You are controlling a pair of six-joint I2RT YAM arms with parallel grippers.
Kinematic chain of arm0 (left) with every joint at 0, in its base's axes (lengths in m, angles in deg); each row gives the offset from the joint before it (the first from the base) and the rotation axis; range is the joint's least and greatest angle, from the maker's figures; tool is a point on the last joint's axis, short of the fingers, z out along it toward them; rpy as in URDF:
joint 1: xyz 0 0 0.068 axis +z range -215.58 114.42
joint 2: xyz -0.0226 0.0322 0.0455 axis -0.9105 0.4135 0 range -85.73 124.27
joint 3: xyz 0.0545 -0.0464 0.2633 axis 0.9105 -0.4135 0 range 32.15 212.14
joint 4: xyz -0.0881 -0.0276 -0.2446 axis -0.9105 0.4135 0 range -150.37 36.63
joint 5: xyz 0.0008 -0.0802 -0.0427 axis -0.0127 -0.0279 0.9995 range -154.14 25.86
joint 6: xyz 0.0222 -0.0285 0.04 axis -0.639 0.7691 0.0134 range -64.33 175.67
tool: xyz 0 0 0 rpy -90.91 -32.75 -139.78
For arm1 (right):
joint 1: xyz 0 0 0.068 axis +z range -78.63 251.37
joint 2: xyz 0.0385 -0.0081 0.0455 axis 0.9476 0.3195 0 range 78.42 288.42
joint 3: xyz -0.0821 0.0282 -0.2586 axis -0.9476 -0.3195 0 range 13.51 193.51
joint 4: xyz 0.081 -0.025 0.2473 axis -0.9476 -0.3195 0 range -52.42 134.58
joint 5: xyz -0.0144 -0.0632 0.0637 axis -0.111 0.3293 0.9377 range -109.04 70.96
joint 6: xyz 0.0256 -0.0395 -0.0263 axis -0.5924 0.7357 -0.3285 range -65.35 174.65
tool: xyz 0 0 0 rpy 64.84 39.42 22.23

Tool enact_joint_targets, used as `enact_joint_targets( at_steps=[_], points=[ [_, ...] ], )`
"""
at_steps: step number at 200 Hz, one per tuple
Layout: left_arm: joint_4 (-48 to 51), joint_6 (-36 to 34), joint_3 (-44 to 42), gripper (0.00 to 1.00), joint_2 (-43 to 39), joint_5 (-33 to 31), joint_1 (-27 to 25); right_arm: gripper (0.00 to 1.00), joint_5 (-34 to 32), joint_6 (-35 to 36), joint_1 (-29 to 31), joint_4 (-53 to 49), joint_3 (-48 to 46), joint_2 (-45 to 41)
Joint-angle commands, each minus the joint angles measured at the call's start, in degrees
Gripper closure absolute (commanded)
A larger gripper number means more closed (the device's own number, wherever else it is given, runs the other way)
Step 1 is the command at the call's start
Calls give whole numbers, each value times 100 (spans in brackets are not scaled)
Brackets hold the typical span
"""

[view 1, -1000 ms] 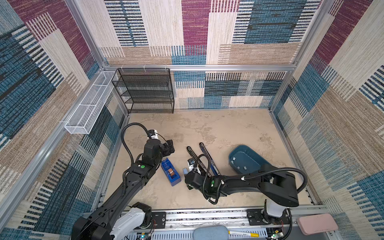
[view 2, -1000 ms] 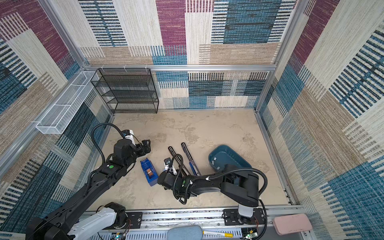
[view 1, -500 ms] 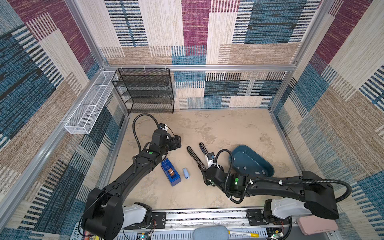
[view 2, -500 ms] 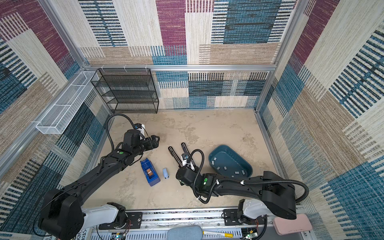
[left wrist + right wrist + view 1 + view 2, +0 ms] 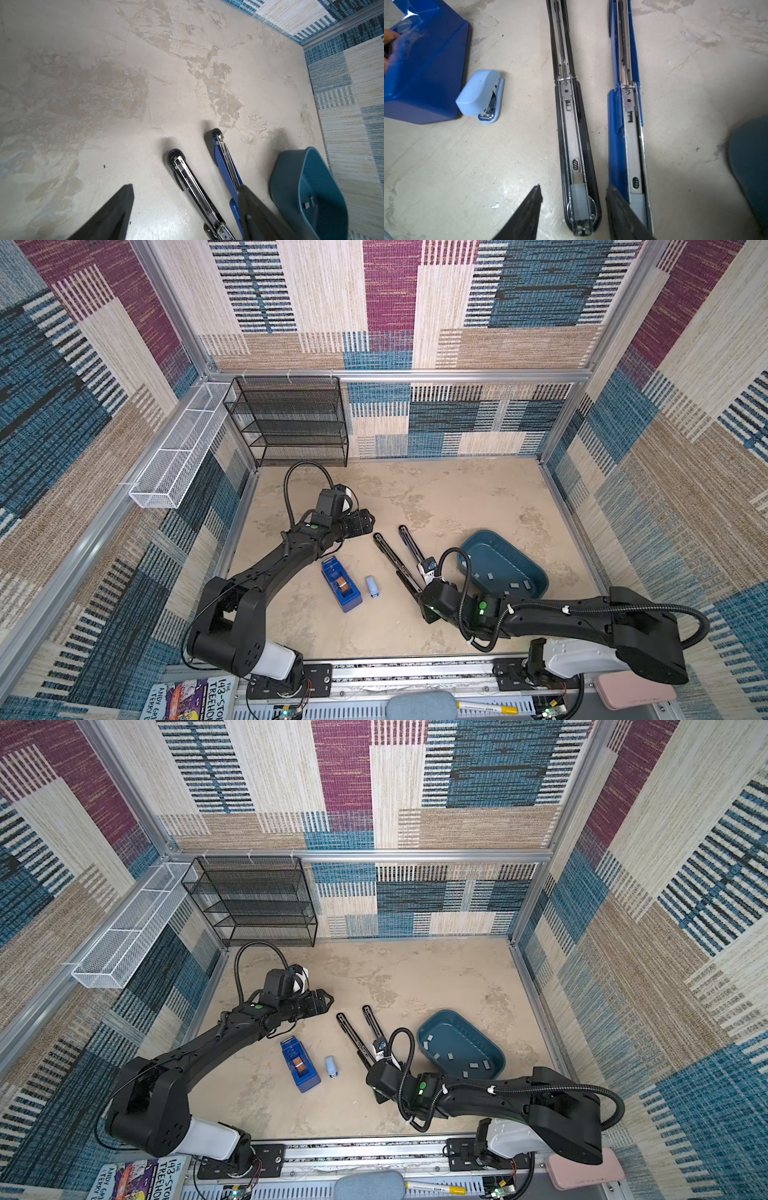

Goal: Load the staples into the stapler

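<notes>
staples (image 5: 514,585) scattered loose in the teal tray (image 5: 478,537), strips lying every which way, black stapler (image 5: 395,562) and blue stapler (image 5: 411,545) opened out flat just left of it, long axes parallel, far ends leaning away from the tray, right gripper (image 5: 573,188) jaws apart around the black one's near end, left gripper (image 5: 185,186) spread and empty

The left gripper (image 5: 366,523) has left the blue tape dispenser (image 5: 341,583) and swung out toward the middle of the tabletop (image 5: 457,497). The right gripper (image 5: 573,186) has pulled back rightward over the black stapler (image 5: 577,145) at its front end, uncovering the small light-blue stapler (image 5: 372,587) beside the dispenser.
</notes>
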Motion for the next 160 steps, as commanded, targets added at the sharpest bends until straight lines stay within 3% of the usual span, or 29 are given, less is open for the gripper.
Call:
enact_joint_targets(
  at_steps=[1, 44, 160],
  points=[
    [68, -130, 80, 18, 71, 166, 4, 48, 132, 47, 2, 177, -27, 70],
    [90, -139, 127, 18, 171, 192, 6, 53, 77, 117, 1, 208, 95, 491],
    [219, 38, 279, 20, 618, 228, 5, 84, -277, 19, 4, 131, 308, 912]
  ],
)
